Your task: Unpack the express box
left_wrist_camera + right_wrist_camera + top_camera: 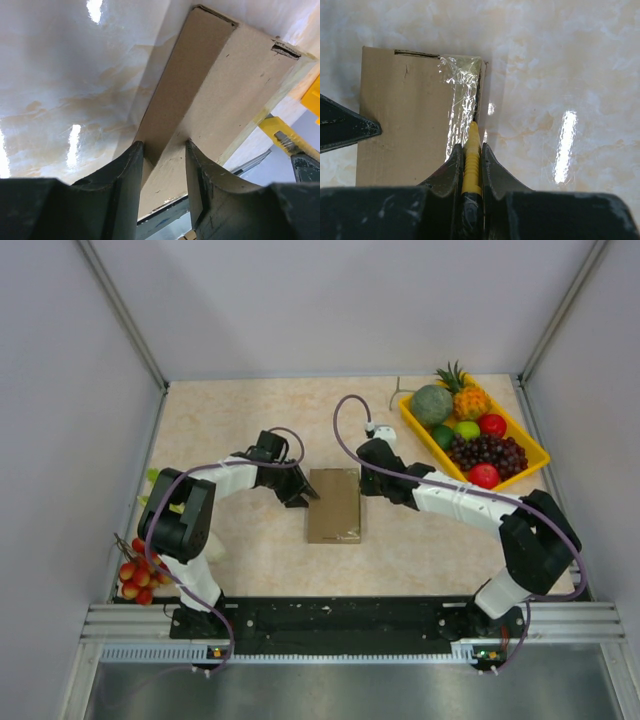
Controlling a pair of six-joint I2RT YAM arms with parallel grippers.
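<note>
The express box (334, 505) lies flat and closed in the middle of the table, plain brown cardboard. My left gripper (299, 492) is at its left edge; in the left wrist view its fingers (162, 145) straddle the box's (225, 85) long edge, one beside the side face, one over the top, with a gap between them. My right gripper (366, 480) is at the box's right edge, shut on a yellow utility knife (472, 150). The knife's tip sits at the strip of clear tape (460, 95) along that edge of the box (405, 115). The knife (280, 136) also shows past the box.
A yellow fruit tray (541, 451) with pineapple, melon, grapes and apples stands at the back right. A bunch of small red fruit (138, 578) lies at the near left by the left arm's base. Grey walls close in both sides.
</note>
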